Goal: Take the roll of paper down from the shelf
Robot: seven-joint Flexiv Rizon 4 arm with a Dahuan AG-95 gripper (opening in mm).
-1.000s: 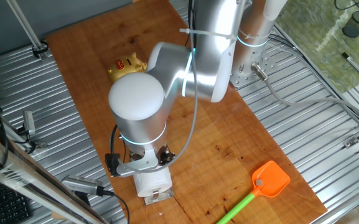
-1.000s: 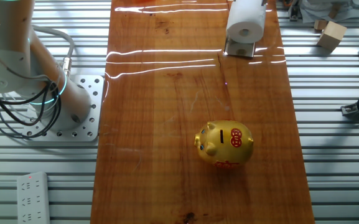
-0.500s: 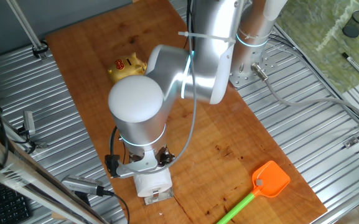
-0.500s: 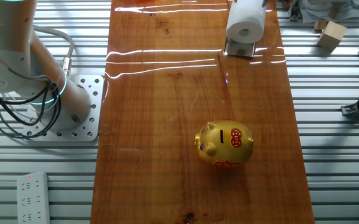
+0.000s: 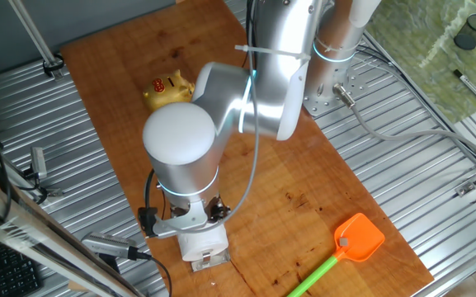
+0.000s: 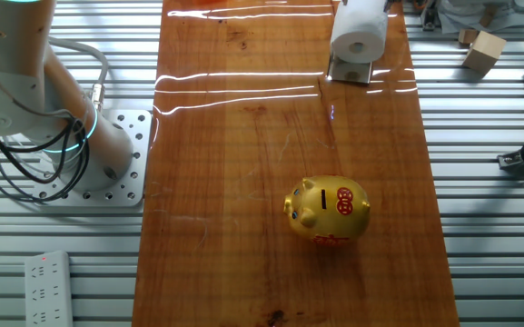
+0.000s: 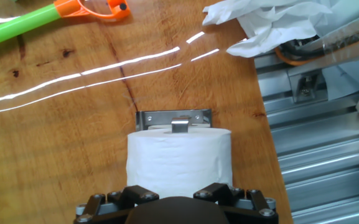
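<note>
The roll sits on the shelf at the counter edge. The hand is just above it; I cannot tell if it grips. It should close firmly, then slide the roll sideways off the bracket.

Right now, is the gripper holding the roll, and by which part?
Cannot tell. In the hand view the gripper sits right at the roll of paper, still on the shelf, but the fingertips are out of frame, so no grasp is visible.
</note>
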